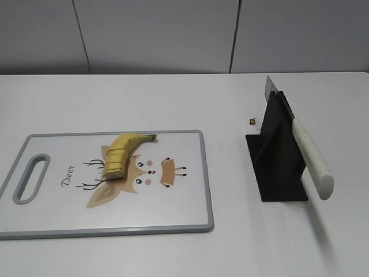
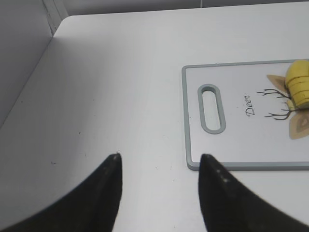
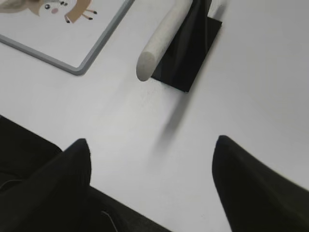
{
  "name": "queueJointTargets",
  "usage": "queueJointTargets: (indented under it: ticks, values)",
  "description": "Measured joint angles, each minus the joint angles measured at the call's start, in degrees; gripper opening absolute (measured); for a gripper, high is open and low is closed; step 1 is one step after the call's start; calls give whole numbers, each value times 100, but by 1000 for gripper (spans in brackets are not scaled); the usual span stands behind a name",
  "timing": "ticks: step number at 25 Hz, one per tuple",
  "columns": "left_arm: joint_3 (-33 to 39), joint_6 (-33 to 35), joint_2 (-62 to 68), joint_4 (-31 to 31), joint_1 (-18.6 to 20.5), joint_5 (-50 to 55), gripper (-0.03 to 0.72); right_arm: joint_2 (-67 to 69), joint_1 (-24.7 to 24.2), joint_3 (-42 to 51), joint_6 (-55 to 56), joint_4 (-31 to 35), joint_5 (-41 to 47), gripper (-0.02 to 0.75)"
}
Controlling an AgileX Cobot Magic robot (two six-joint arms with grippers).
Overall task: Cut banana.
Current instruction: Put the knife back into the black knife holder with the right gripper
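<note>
The banana [image 1: 123, 153] lies on the white cutting board [image 1: 179, 213], over the deer drawing. It is yellow and unpeeled, with its dark stem tip toward the back right and its thick end cut into several slices. The slices also show in the left wrist view [image 2: 299, 84]. A knife [image 1: 308, 156] with a pale handle rests in a black stand [image 1: 277, 167], also seen in the right wrist view [image 3: 161, 41]. My left gripper [image 2: 159, 157] is open and empty over the bare table left of the board. My right gripper [image 3: 152, 142] is open and empty near the table's front edge.
The board has a grey rim and a handle slot [image 2: 211, 107] at its left end. A small dark speck [image 1: 252, 122] lies on the table behind the stand. A grey wall runs behind the white table. Neither arm shows in the exterior view.
</note>
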Motion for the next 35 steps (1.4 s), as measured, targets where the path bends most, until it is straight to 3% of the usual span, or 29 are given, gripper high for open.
queueJointTargets:
  ticks: [16,25,35]
  values:
    - [0,0,0,-11,-5,-5,498,-1858,-46,165,-29,-190,300,584]
    - [0,0,0,-5,-12,-5,498,-1864,-1559,165,-34,-106,307,584]
    - [0,0,0,-9,-12,-5,498,-1864,-1744,165,-29,-54,307,583]
